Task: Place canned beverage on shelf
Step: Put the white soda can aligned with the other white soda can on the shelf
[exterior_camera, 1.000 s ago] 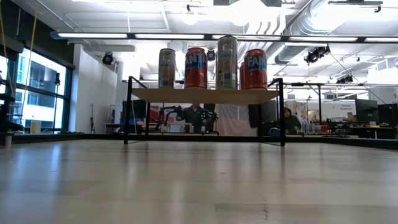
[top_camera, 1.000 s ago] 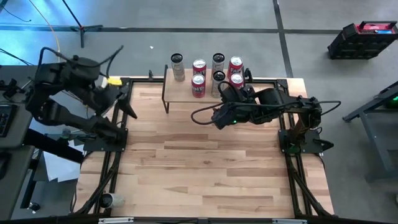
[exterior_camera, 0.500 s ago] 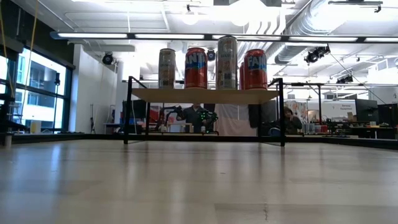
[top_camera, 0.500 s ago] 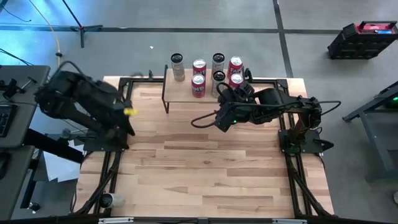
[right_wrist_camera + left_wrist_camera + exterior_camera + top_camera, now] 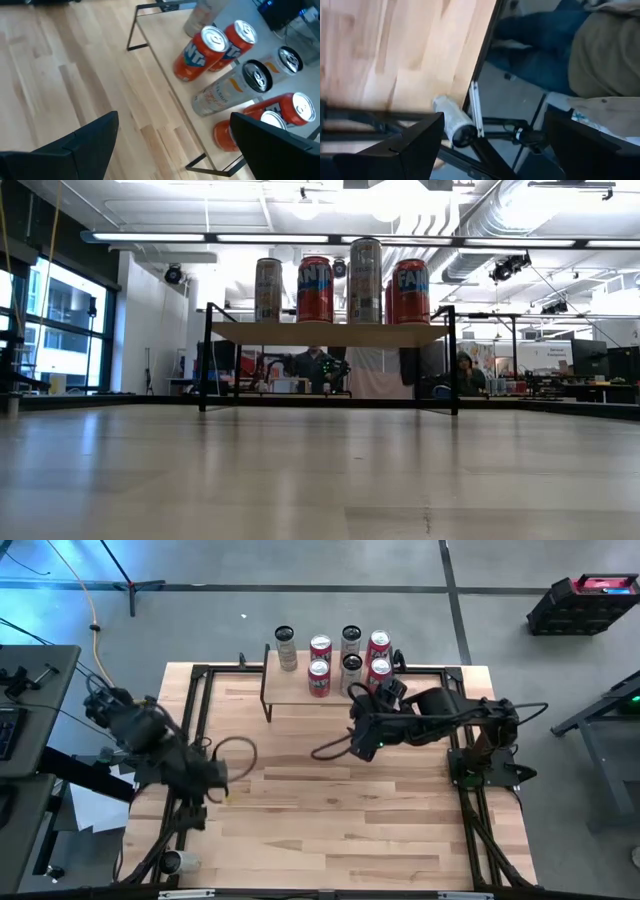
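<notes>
Right gripper [image 5: 360, 745]: fingers spread wide, nothing between them, hovering over bare table [image 5: 330, 830] just past the shelf's near edge, at about 1 o'clock from table centre. Right wrist view: both dark fingers [image 5: 75, 145] apart at the frame's lower corners, open plank floor between them, shelf [image 5: 165, 85] ahead with its thin black rail running along the edge.

Left gripper [image 5: 213, 780]: also spread wide and empty, high over the table's left margin at about 9 o'clock, close to the black frame rail [image 5: 190, 740]. Left wrist view: fingers [image 5: 405, 150] apart, looking over the table's corner edge; a pale cylinder [image 5: 452, 120] lying beside the frame just inside that edge, and a seated person [image 5: 580, 50] beyond.

Cans [image 5: 330, 655]: seven visible, clustered on the shelf at 12 o'clock, at the table's far edge; red ones and silver ones, upright, standing close together. Low view: four cans [image 5: 340, 280] in a row on the plank, black legs at either end, clear gap beneath.

Table centre and near half bare, from 3 through 6 to 8 o'clock, except for the pale cylinder at the near left corner. A loose cable loop [image 5: 235, 755] just beside the left gripper.
</notes>
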Robot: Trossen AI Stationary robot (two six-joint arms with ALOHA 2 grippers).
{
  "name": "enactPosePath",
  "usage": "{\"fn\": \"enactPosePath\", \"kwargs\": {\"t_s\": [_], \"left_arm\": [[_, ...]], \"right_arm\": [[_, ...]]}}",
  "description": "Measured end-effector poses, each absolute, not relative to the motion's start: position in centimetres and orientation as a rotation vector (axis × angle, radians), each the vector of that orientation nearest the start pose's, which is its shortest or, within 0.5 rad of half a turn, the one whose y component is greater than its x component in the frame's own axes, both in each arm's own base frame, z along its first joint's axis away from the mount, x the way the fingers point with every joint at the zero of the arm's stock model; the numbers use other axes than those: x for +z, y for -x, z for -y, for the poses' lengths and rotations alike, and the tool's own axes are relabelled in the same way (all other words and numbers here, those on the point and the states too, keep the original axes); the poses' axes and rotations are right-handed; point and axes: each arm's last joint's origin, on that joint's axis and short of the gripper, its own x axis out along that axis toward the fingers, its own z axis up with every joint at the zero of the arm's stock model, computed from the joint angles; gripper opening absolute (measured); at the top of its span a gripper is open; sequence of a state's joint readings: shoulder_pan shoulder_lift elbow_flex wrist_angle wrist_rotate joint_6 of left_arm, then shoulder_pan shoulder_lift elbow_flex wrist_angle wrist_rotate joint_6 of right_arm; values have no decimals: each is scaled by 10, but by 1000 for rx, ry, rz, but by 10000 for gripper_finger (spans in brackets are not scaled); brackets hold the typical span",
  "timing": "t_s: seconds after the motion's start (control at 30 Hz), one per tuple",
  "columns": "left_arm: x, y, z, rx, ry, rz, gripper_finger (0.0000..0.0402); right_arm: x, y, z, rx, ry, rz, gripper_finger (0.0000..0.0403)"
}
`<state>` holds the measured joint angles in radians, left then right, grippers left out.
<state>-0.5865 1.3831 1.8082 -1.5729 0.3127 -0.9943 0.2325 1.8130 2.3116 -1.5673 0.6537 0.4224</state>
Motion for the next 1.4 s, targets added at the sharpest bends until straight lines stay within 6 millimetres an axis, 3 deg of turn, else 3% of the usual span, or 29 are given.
{"fn": "enactPosePath", "kwargs": {"t_s": [0.53,0.9,1.07,1.23,1.4], "left_arm": [[405,-151,198,6,577,-1582,333],[391,-138,227,69,614,-1754,364],[368,-130,233,137,554,-1841,372],[354,-125,246,-1,488,-1815,372],[347,-115,254,5,451,-1772,372]], "right_arm": [[450,-302,-83,-456,179,-873,369],[451,-299,-93,-464,201,-844,369],[451,-299,-93,-481,164,-834,369],[451,-299,-93,-495,131,-825,369],[451,-300,-93,-497,122,-818,369]]}}
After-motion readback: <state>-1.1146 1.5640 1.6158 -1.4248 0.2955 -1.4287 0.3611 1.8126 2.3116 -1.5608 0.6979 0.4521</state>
